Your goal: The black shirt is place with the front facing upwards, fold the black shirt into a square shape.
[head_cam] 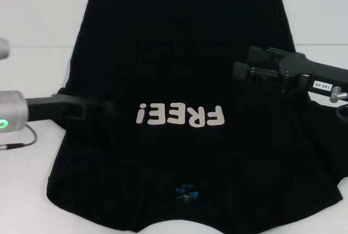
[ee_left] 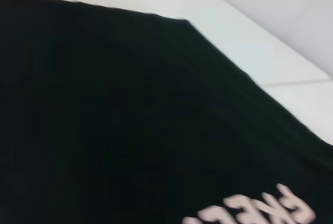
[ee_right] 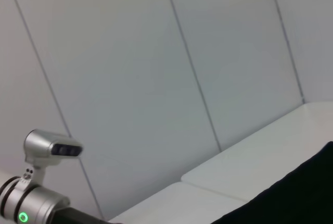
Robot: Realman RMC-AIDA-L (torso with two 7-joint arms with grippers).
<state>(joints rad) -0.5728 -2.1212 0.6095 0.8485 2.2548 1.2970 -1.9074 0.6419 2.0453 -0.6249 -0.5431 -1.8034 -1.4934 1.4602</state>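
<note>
1. We see the large plain black soft-fabric T-shirt (head_cam: 179,81) spread flat on the white surface (head_cam: 32,76), front up. The pale "FREE!" lettering (head_cam: 180,116) reads upside down in the head view. The small blue neck label (head_cam: 186,193) sits at the collar on the near edge, and the hem lies at the far edge.
2. The left gripper (head_cam: 100,109), black and rigid on a silver arm with a green light, hangs over the shirt's left side, just beside the "!" end of the lettering. It blends into the dark fabric, so we cannot tell how its fingers stand.
3. The right gripper (head_cam: 244,71), black and rigid, hangs over the shirt's right side, beyond the "F" end of the lettering. Its two fingers show a wide gap between them, with no fabric held. It does not touch the cloth.
4. In the left wrist view we see the shirt (ee_left: 130,120) filling most of the picture, with one hem corner on the surface (ee_left: 244,36) and part of the lettering (ee_left: 260,211) at the edge.
5. In the right wrist view we see a pale panelled wall (ee_right: 156,78), a strip of surface (ee_right: 250,166), a corner of the shirt (ee_right: 302,193) and the left arm's silver wrist (ee_right: 31,198).
</note>
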